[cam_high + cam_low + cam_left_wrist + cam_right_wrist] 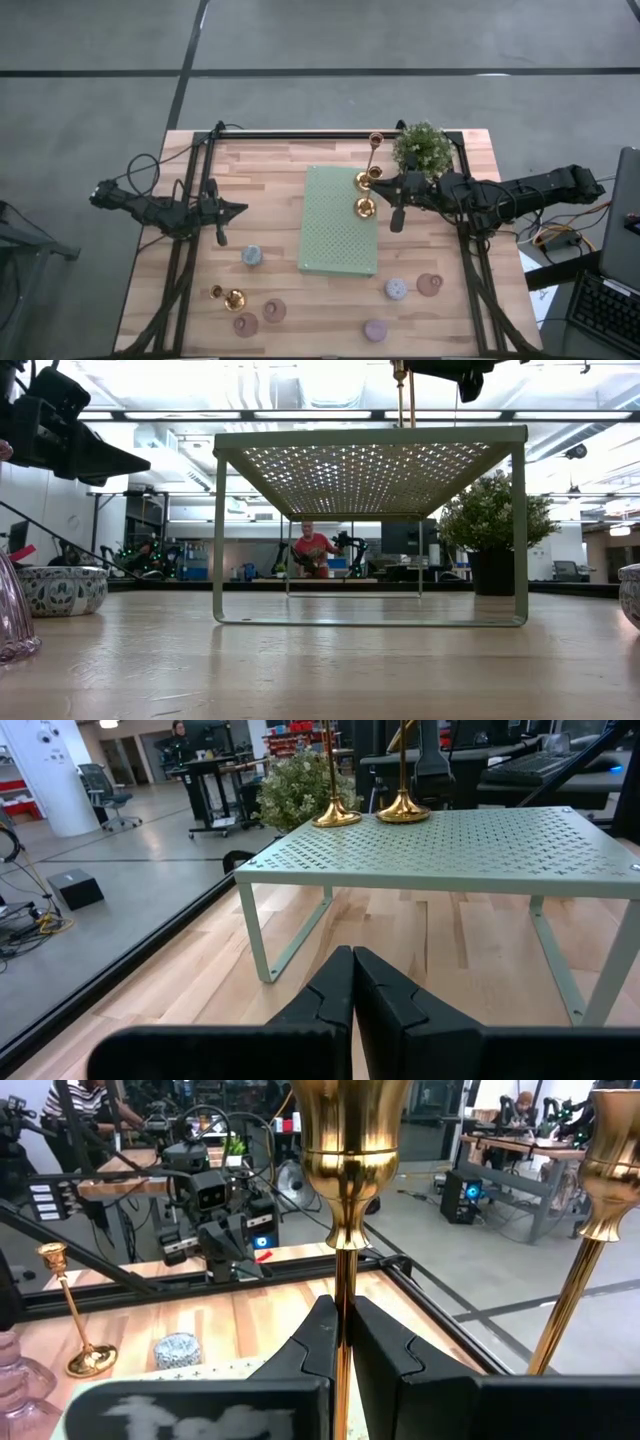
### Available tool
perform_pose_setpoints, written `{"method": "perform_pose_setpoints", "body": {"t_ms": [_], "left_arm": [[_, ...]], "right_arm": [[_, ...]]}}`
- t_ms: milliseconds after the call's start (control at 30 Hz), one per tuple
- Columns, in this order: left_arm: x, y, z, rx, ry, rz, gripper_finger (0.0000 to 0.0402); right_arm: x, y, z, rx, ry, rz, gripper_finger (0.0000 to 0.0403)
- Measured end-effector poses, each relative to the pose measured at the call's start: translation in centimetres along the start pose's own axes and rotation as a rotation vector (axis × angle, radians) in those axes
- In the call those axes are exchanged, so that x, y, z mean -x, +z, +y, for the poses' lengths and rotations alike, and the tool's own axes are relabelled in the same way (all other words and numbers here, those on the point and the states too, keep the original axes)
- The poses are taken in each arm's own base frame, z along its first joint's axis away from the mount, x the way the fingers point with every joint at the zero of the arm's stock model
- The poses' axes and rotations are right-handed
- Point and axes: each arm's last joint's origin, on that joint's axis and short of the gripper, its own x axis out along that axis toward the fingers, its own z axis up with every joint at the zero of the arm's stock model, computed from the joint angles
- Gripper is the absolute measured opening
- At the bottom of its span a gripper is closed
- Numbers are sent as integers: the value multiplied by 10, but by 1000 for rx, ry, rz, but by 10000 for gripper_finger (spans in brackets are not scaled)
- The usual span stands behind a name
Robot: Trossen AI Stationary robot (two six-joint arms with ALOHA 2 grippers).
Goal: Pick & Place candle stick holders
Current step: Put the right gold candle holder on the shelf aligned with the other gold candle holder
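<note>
On the green stand (335, 245), 2 tall shiny gold holders (366, 206).

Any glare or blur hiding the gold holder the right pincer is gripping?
Right wrist view: the gold candle holder is sharp, with bright reflections on its cup; the pincer is shut on its stem. Low view: backlit by ceiling lights, only the thin stem shows above the perforated stand.

Three tall gold candle stick holders (366, 207) are counted in the high view: two on the pale green perforated stand (340, 220), one on the surface (300, 170) to its left. Six small pastel holders (397, 290) are counted on the surface beside the stand's near end. One potted plant (422, 148) is recorded beyond the stand's far right corner.
</note>
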Motion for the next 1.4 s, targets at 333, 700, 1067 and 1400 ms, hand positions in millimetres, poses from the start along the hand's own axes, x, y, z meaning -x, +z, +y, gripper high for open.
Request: {"method": "perform_pose_setpoints", "body": {"t_ms": [333, 700, 1067, 1400], "left_arm": [[0, 0, 0, 0, 0, 0, 14], [0, 0, 0, 0, 0, 0, 14], [0, 0, 0, 0, 0, 0, 14], [0, 0, 0, 0, 0, 0, 14]], "right_arm": [[0, -2, 0, -8, -2, 15, 13], [0, -2, 0, -5, -2, 16, 13], [0, -3, 0, -5, -3, 17, 13], [0, -3, 0, -5, -3, 18, 16]]}}
